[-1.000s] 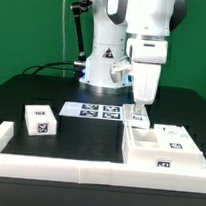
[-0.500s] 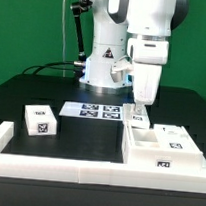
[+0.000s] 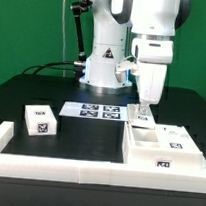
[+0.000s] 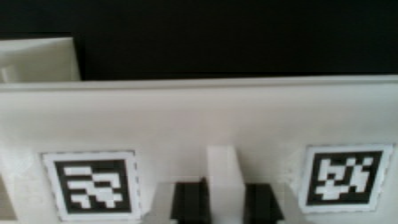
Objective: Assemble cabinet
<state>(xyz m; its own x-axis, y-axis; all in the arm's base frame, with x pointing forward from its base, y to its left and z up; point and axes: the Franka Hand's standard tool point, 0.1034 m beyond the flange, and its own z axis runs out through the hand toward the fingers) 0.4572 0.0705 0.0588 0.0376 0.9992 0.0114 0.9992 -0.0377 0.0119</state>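
Note:
The cabinet's white boxy body [image 3: 164, 149] lies open-side up at the exterior view's right, with tags on its front wall. My gripper [image 3: 141, 114] hangs straight down over its far left corner. In the wrist view my gripper [image 4: 222, 195] is shut on a narrow raised ridge of a white tagged panel [image 4: 214, 120]. The dark fingers [image 4: 187, 203] press on either side of the ridge, and a tag sits on each side of it. A part of this panel shows under the gripper in the exterior view [image 3: 138, 122]. A small white tagged block [image 3: 39, 120] lies at the left.
The marker board [image 3: 95, 111] lies flat behind the middle of the black table, in front of the robot base [image 3: 101, 71]. A low white rim [image 3: 56, 168] edges the table's front and left. A black cable runs down behind the arm.
My gripper has shifted a little toward the exterior view's right, still holding the panel. The other parts have not moved.

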